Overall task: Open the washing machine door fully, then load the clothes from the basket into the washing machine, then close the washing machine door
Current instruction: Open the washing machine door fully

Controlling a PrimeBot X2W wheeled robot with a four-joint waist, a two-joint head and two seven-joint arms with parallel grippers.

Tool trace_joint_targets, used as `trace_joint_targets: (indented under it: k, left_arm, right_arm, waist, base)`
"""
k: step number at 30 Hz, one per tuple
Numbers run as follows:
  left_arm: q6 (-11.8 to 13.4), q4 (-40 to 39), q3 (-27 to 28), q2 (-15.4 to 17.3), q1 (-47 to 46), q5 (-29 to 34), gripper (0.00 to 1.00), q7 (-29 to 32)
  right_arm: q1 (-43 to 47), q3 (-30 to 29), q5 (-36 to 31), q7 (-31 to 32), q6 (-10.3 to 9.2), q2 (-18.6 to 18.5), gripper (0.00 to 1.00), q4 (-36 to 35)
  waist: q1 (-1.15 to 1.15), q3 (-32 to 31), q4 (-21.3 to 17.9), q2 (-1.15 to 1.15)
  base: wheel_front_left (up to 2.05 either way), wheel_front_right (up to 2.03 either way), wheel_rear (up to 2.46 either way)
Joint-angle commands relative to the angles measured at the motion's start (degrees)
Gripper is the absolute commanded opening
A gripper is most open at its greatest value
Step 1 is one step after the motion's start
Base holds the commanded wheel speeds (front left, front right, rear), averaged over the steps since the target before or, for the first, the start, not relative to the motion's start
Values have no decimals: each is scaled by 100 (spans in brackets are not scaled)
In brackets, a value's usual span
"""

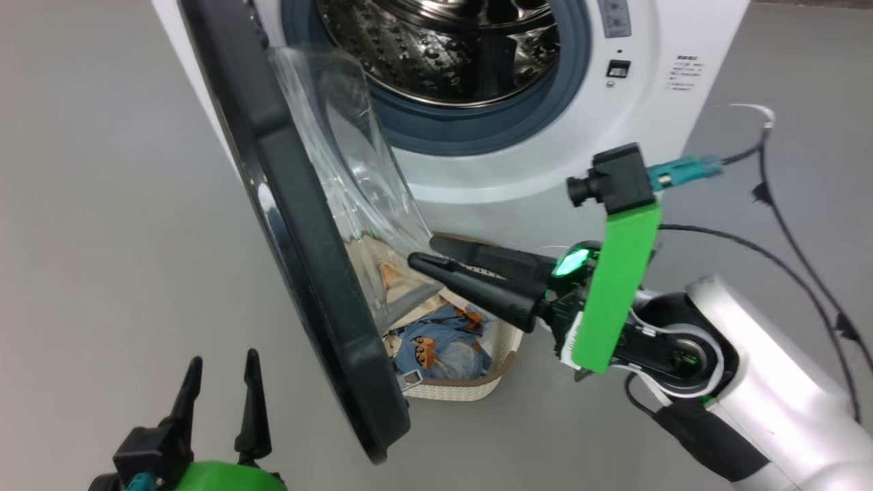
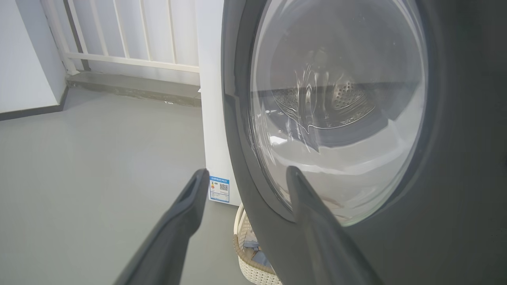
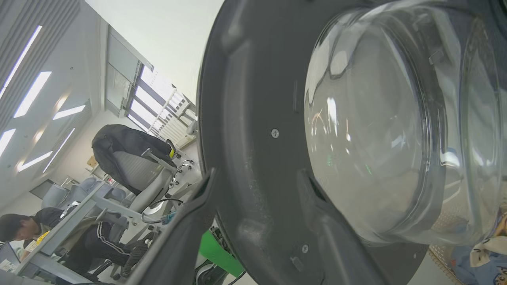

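The washing machine (image 1: 648, 123) stands at the top with its steel drum (image 1: 450, 48) exposed. Its door (image 1: 307, 273) hangs partly open, seen edge-on, black rim towards me and the glass bowl (image 1: 348, 157) facing the drum. Under the door sits the basket (image 1: 470, 390) holding blue printed clothes (image 1: 440, 348). My right gripper (image 1: 423, 251) is open, its fingers pointing left at the door's inner side just below the bowl. In the right wrist view the door's inner rim (image 3: 253, 99) shows between the spread fingers (image 3: 328, 229). My left gripper (image 1: 219, 368) is open and empty, facing the door's outer face (image 2: 455, 158).
Grey floor lies all around. Black cables (image 1: 805, 259) hang along my right arm. A white railing (image 2: 130, 39) and a low step stand behind the machine. A seated person (image 3: 23, 229), a desk and an office chair (image 3: 130, 158) are off behind the door.
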Motion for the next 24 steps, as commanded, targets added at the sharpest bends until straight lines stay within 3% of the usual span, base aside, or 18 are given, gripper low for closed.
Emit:
trace_joint_targets:
  k: [1,8,13,19,24]
  left_arm:
    - [-5,-133,219,74,-51,47,100,-37]
    - [40,-157,357,74,23,126,100,-37]
    - [80,-189,500,74,61,159,100,-37]
    - [24,-240,732,74,172,284,100,-37]
    - [-29,-262,861,74,131,343,100,-37]
  right_arm:
    - [50,44,-110,-127,9,-15,100,-196]
    - [-2,591,-1163,-1786,9,-924,100,-395]
    - [102,907,-2053,-3217,9,-1540,100,5]
    - [282,778,-2708,-4140,9,-1600,100,562]
    - [821,-226,-3412,-4253,9,-1444,100,814]
  waist:
    - [0,-44,-86,0]
    - [0,-268,-314,0]
    - [0,-408,-477,0]
    - [0,-513,-861,0]
    - [0,-526,-1020,0]
  base:
    - [0,0,0]
    - [0,0,0]
    - [0,0,0]
    - [0,0,0]
    - [0,0,0]
